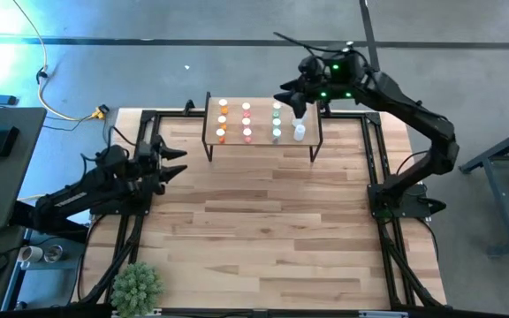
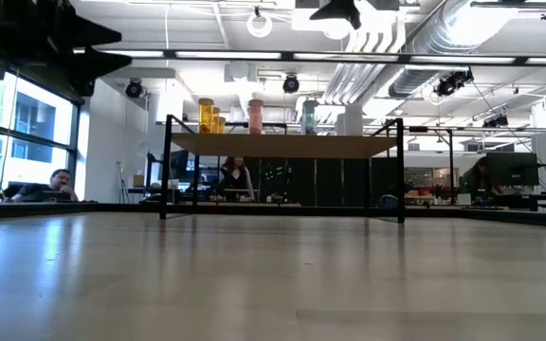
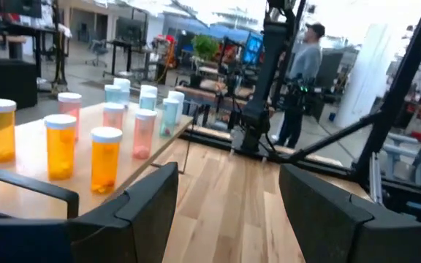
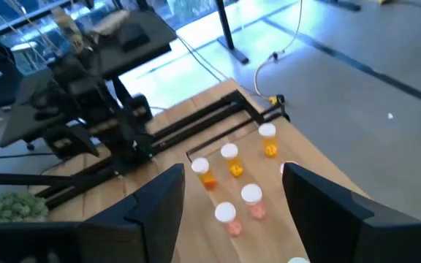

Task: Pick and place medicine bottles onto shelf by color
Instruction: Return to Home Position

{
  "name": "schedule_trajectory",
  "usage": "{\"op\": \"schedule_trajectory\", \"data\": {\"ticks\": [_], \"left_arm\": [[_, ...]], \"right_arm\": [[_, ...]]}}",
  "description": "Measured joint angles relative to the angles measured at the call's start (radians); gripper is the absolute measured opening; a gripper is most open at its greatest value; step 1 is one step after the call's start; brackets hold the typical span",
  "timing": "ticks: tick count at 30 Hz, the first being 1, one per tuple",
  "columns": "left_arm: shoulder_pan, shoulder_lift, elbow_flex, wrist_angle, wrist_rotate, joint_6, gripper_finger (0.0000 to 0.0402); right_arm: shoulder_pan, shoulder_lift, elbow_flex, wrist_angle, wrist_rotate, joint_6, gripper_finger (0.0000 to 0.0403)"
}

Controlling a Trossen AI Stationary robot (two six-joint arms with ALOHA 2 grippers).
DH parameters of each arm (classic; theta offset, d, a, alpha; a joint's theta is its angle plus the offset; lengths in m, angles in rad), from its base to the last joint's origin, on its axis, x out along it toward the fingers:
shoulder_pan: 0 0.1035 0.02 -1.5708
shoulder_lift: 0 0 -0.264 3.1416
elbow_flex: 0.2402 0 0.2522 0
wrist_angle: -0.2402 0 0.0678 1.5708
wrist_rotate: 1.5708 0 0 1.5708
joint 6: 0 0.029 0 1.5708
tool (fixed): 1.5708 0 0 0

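The medicine bottles stand upright on the shelf (image 1: 262, 141) at the table's far edge, in rows by colour: orange (image 1: 223, 121), pink (image 1: 246, 121), green (image 1: 277, 122) and clear (image 1: 299, 131). All have white caps. The left wrist view shows the orange bottles (image 3: 61, 146) nearest, then the pink (image 3: 143, 133) and the green (image 3: 168, 115). My left gripper (image 1: 182, 163) stands open at the table's left, left of the shelf, with nothing between its fingers. My right gripper (image 1: 292, 99) hangs open above the shelf's far right end. Its wrist view looks down on the orange (image 4: 231, 159) and pink bottles (image 4: 252, 201).
A green plant (image 1: 137, 287) sits at the near left corner. Black frame rails (image 1: 378, 168) run along the table's left and right sides. Bare wood (image 1: 263, 230) lies between the shelf and the near edge. A person (image 3: 303, 80) stands in the room beyond.
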Motion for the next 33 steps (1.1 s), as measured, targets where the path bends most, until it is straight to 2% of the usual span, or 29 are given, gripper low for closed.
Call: {"op": "schedule_trajectory", "data": {"ticks": [8,11,16,24,28,33], "left_arm": [[0.0,-0.017,-0.158,0.193,-0.007,-0.083,0.0229],[0.001,-0.017,-0.202,0.222,-0.009,-0.083,0.0229],[0.002,0.003,-0.204,0.196,-0.067,-0.083,0.0229],[0.002,0.012,-0.204,0.192,-0.061,-0.069,0.0229],[0.002,0.012,-0.204,0.192,-0.06,-0.068,0.0229],[0.002,0.012,-0.204,0.192,-0.06,-0.068,0.0229]], "right_arm": [[0.0,-0.118,-0.004,-0.047,0.028,-0.086,0.0222],[0.0,-0.183,-0.078,-0.051,0.037,-0.109,0.0222],[0.0,-0.329,-0.335,0.049,0.041,-0.064,0.0222],[0.053,-0.607,-0.715,0.198,0.026,-0.016,0.0222],[0.082,-0.742,-0.899,0.294,0.067,0.005,0.0222],[0.121,-0.896,-1.111,0.417,0.069,0.064,0.0222]]}}
